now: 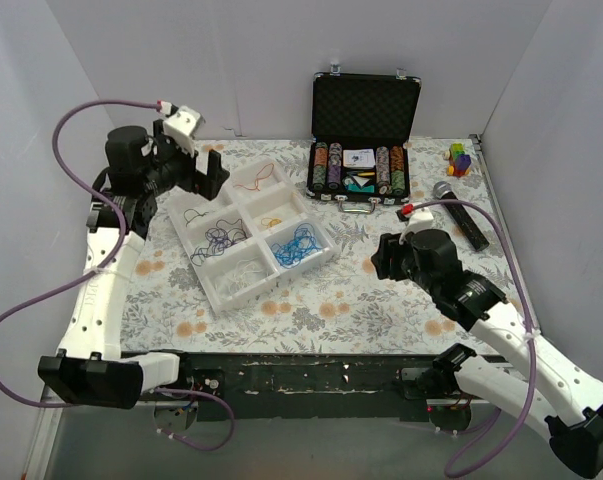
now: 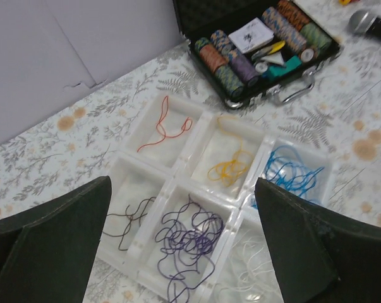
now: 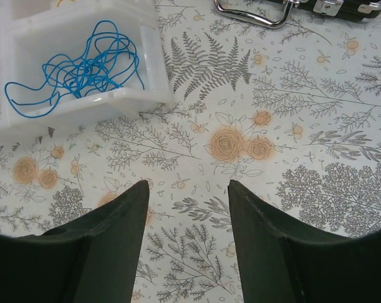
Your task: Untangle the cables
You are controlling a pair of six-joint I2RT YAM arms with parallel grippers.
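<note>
A white six-compartment tray [image 1: 195, 264] holds the cables, one colour in each compartment: red [image 2: 165, 126], yellow [image 2: 231, 167], blue [image 2: 294, 173], dark brown [image 2: 130, 221], purple [image 2: 187, 243] and white [image 2: 253, 271]. My left gripper [image 1: 193, 172] is open and empty, held above the tray's far left side. In the left wrist view it [image 2: 182, 183] frames the purple compartment. My right gripper [image 1: 384, 258] is open and empty, well above the bare tablecloth to the right of the tray. In the right wrist view it [image 3: 187, 184] is near the blue cable [image 3: 76, 69].
An open black case of poker chips [image 1: 363, 150] stands behind the tray, its handle [image 3: 253, 19] towards me. A microphone [image 1: 461, 212] lies at the right and coloured blocks [image 1: 460, 158] sit at the far right corner. White walls enclose the table.
</note>
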